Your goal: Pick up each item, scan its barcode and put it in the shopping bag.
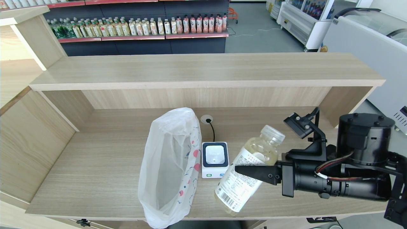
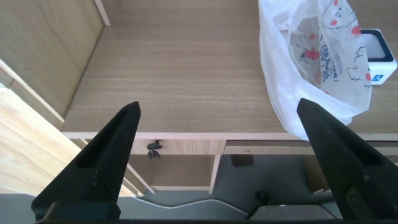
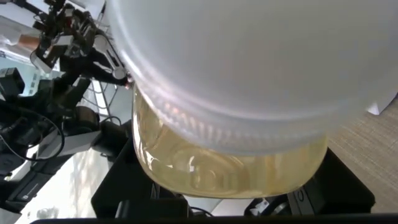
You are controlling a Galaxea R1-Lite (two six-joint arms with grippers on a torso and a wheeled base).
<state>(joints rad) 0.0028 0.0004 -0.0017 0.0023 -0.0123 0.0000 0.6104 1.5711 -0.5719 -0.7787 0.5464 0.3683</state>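
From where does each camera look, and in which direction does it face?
Head: high, facing down at counter, bag and scanner; the right gripper holds the bottle.
Left wrist: above the counter's near edge, facing down past the open left gripper.
Right wrist: right against the bottle's cap.
Head and left wrist share bag and scanner.

You're looking along the bottle point(image 3: 230, 168) cap-first. Its pale, cloudy cap point(image 3: 249, 56) sits closest to the lens, and beyond it the clear shoulder holds yellowish liquid. The right gripper point(image 3: 230, 202) has dark fingers point(image 3: 115, 196) set against the bottle on both sides. Past one side you'll see a patch of wood-grain counter point(image 3: 373, 137). Past the other, farther off, is a tangle of black cables point(image 3: 56, 81) and equipment.
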